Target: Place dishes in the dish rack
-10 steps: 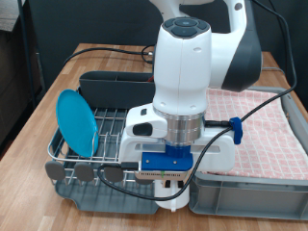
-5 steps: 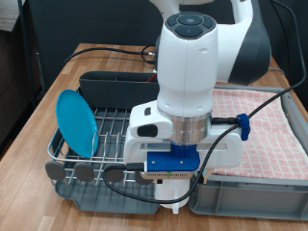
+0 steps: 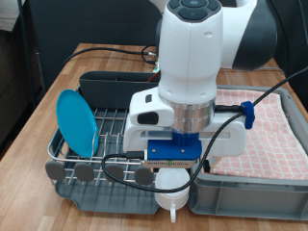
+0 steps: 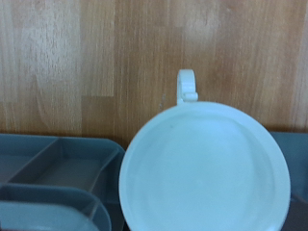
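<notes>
My gripper (image 3: 173, 190) points straight down near the exterior view's bottom, between the dish rack (image 3: 108, 130) and the grey bin. A white mug (image 3: 174, 202) is under the hand, and the hand and mug hide the fingers. In the wrist view the mug (image 4: 204, 168) fills the lower middle, mouth towards the camera, with its handle (image 4: 188, 87) over the wooden table. The ribbed edge of the grey bin lies beside it. The blue plate (image 3: 75, 120) stands on edge in the rack at the exterior view's left. The wooden spoon is out of view.
A grey bin (image 3: 250, 188) with a checked cloth (image 3: 274, 130) stands at the exterior view's right. A black object (image 3: 106, 85) lies behind the rack. Cables run across the rack front and from the wrist. The dark tray's edge (image 3: 82, 188) is at the bottom left.
The hand has risen slightly, and the wrist has turned, carrying the blue cable clip towards the exterior view's right. The plate has not moved.
</notes>
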`<action>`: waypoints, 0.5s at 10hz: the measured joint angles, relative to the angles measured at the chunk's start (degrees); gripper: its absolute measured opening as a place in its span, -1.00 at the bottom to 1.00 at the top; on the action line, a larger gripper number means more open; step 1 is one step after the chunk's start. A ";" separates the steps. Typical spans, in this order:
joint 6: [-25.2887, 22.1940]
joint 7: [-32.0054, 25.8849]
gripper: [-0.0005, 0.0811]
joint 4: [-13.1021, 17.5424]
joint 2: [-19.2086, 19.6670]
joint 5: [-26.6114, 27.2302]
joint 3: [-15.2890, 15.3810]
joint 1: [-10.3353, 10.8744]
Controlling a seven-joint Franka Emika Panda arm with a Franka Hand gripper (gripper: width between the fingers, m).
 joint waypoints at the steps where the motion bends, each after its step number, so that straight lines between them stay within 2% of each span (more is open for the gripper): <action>1: -1.48 0.60 0.97 -0.01 -1.07 -0.61 -0.42 0.32; 5: -5.16 1.98 0.98 -0.44 -5.16 -2.63 -1.24 0.83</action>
